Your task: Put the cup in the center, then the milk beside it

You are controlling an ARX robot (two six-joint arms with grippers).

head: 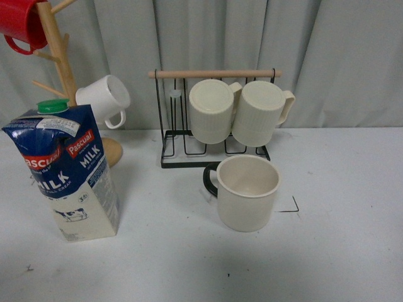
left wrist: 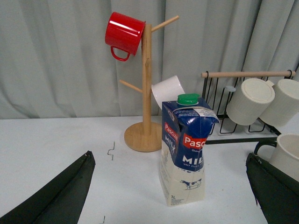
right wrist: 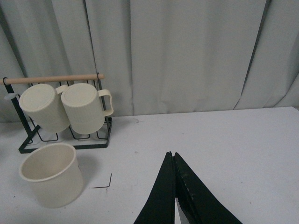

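Note:
The cup point(head: 248, 192), a wide cream mug with a black loop handle, stands upright on the white table by a black corner mark point(head: 291, 206) of the center patch. It also shows in the right wrist view point(right wrist: 52, 174) and at the edge of the left wrist view point(left wrist: 288, 154). The milk point(head: 66, 173), a blue and cream Pascual carton with a green cap, stands upright at the left; in the left wrist view point(left wrist: 186, 149) it stands ahead of and between the spread fingers. My left gripper point(left wrist: 170, 189) is open and empty. My right gripper point(right wrist: 172, 155) is shut and empty, right of the cup.
A black wire rack point(head: 182, 151) with two ribbed cream mugs point(head: 214, 110) stands behind the cup. A wooden mug tree point(head: 60, 56) with a red mug point(head: 22, 25) and a small white mug point(head: 104, 97) stands behind the milk. Grey curtain behind.

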